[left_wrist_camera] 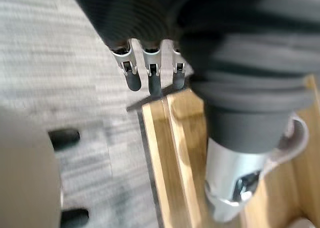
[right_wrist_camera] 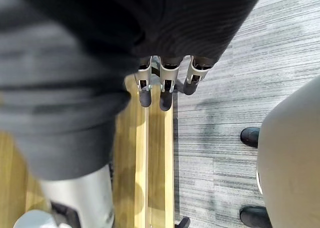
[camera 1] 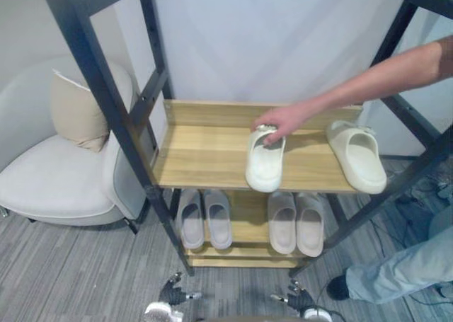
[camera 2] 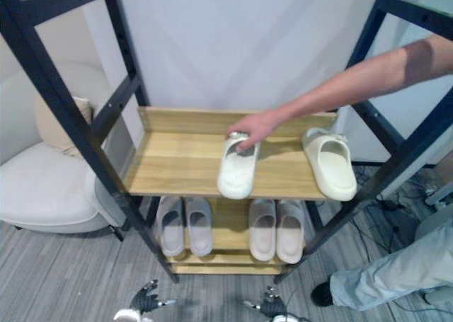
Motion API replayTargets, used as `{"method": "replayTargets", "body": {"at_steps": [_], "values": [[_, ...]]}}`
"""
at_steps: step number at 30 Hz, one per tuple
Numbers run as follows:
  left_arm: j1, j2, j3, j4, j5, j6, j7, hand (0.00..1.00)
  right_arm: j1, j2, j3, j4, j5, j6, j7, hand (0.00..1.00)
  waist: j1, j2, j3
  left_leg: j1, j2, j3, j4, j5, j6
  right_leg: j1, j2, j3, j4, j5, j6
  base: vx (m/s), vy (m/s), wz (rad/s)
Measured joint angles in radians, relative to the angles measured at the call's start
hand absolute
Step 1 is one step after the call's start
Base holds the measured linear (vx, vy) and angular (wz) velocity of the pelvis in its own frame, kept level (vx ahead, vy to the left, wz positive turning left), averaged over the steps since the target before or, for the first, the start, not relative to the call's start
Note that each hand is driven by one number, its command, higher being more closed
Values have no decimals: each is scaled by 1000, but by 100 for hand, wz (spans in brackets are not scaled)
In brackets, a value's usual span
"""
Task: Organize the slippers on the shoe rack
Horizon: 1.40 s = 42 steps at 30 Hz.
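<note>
A wooden shoe rack in a black frame stands before me. On its upper shelf lie two cream slippers. A person's hand rests on the toe end of the left one. The right one lies askew near the shelf's right end. On the lower shelf sit a grey pair and a beige pair, side by side. My left hand and right hand hang low above the floor in front of the rack, both open and holding nothing. Straight fingers show in the left wrist view, and likewise fingers in the right wrist view.
The person's arm reaches in from the right across the upper shelf, with a jeans leg and a dark shoe at the rack's lower right. A pale armchair with a beige cushion stands to the left. The floor is grey carpet.
</note>
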Motion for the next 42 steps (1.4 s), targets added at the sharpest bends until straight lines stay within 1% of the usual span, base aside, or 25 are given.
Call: {"method": "replayTargets", "body": {"at_steps": [2,5,18,25,29,34,37,42], "values": [[0,-2,3,1,1,0,7,0,0,0,-7,3,0,0,-2,0,0,2,2,1,0,2,0,0,0,0,0,2,0,0,0,-18,2,-3],[-3,-25,41,23,5,0,19,0,-2,-1,-10,7,0,0,-4,0,0,3,2,2,0,6,0,0,0,-2,0,6,1,0,0,-13,-1,-4],[-19,-38,35,40,20,-5,26,0,-12,-3,-10,19,0,-1,-7,0,0,10,7,1,-1,15,0,-4,1,-6,2,15,1,0,0,0,0,0],[-29,-39,-12,41,56,-6,21,0,-24,-6,-12,36,0,-2,-10,0,0,18,12,3,-1,21,0,-4,1,-8,4,22,3,1,0,-6,-3,-2],[-31,-39,-33,41,58,-6,21,0,-26,-8,-13,36,0,-2,-15,0,-1,23,14,5,1,23,0,-5,0,-8,6,26,3,1,0,-5,-5,-2],[-46,-39,-104,29,58,-8,18,0,-28,-15,-30,36,6,-2,-17,0,-2,32,19,6,1,25,0,-5,0,-7,6,28,3,2,-1,0,0,0],[-42,-36,-183,-22,58,-8,-1,0,-28,-15,-41,36,9,-2,-17,0,-2,35,20,6,2,24,0,-6,-1,-7,7,28,2,1,-1,0,0,0],[-51,-39,-363,-143,58,-20,-41,0,-27,-15,-41,35,16,-2,-18,0,-5,37,19,6,2,24,0,-6,-1,-7,7,28,2,1,0,0,0,0]]}}
